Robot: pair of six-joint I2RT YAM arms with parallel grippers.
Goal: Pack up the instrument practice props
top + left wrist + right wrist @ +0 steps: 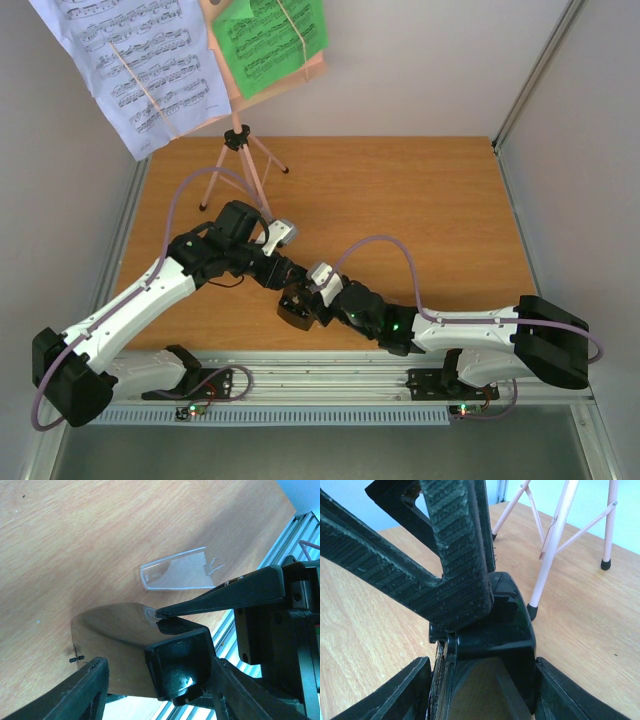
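Upper left of the top view: pink music stand [238,138] upright on its tripod at the far side of the bench [420,200], white sheets [130,60] and green sheet [268,40] on its desk, so none of that is packed. Centre of frame: both arms converge on the small black metronome [293,313], which is held up above the bench near the front edge, well apart from the stand. Left gripper [165,695] comes in from the left, jaws apart and straddling the metronome body. Its wrist view shows one finger on each side but not whether the pads bear on it, so I can't tell if it's clamped by this gripper. Right gripper [485,690] comes from the right, also with jaws apart around the base. The fingers are just beside the body, and contact can't be confirmed there either. One right finger reaches over the metronome's top in the left wrist view. The clear cover [175,572] is off, lying flat on the bench just beyond the metronome and touching neither gripper. My read is that the metronome is the step in hand and the cover has yet to go back on. For the next move, one gripper should hold the body steady while the other backs off to fetch the cover. That piece is thin, slick and lying flat, so it needs an edge pinch, and the fingers are crowded with collision risk.
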